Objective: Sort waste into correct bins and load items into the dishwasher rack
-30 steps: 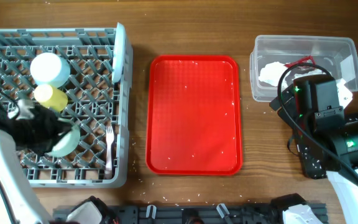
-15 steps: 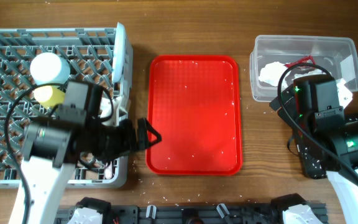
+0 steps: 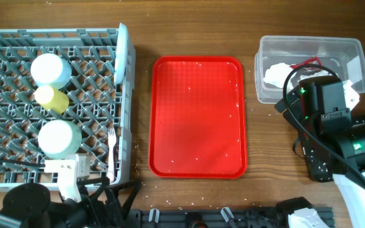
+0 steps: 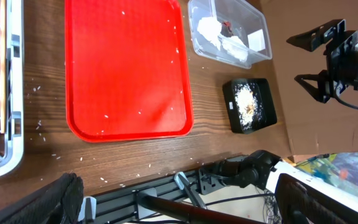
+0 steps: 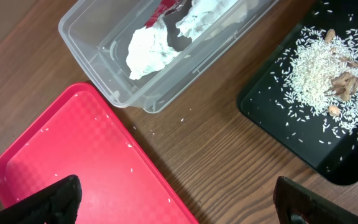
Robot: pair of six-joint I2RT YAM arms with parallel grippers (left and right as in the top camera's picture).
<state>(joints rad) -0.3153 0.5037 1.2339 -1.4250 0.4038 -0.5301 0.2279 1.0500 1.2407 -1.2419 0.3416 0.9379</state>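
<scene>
The grey dishwasher rack (image 3: pixel 18 166) on the left holds an upturned light blue bowl (image 3: pixel 50 69), a yellow cup (image 3: pixel 51 98), an upturned pale green bowl (image 3: pixel 59 138), a white fork (image 3: pixel 111 152) and a plate (image 3: pixel 121 57) on edge. Crumpled napkins (image 5: pixel 148 50) and a red wrapper (image 5: pixel 163 9) lie in the clear tub (image 5: pixel 92 43). Rice crumbs (image 5: pixel 319 68) fill the black bin (image 5: pixel 272 118). My left gripper (image 4: pixel 179 205) hangs open and empty over the table's front edge. My right gripper (image 5: pixel 179 205) is open and empty above the wood between tray and black bin.
A flat red tray (image 3: pixel 198 117) speckled with rice grains lies mid-table. Loose grains dot the wood near the rack's front corner (image 4: pixel 39 124). My right arm (image 3: pixel 334 126) covers most of the black bin from overhead. A dark rail (image 4: pixel 166 193) runs along the table's front.
My left gripper has opened, left the pale green bowl upturned in the rack, and drawn back to the table's front edge. The right arm has not moved.
</scene>
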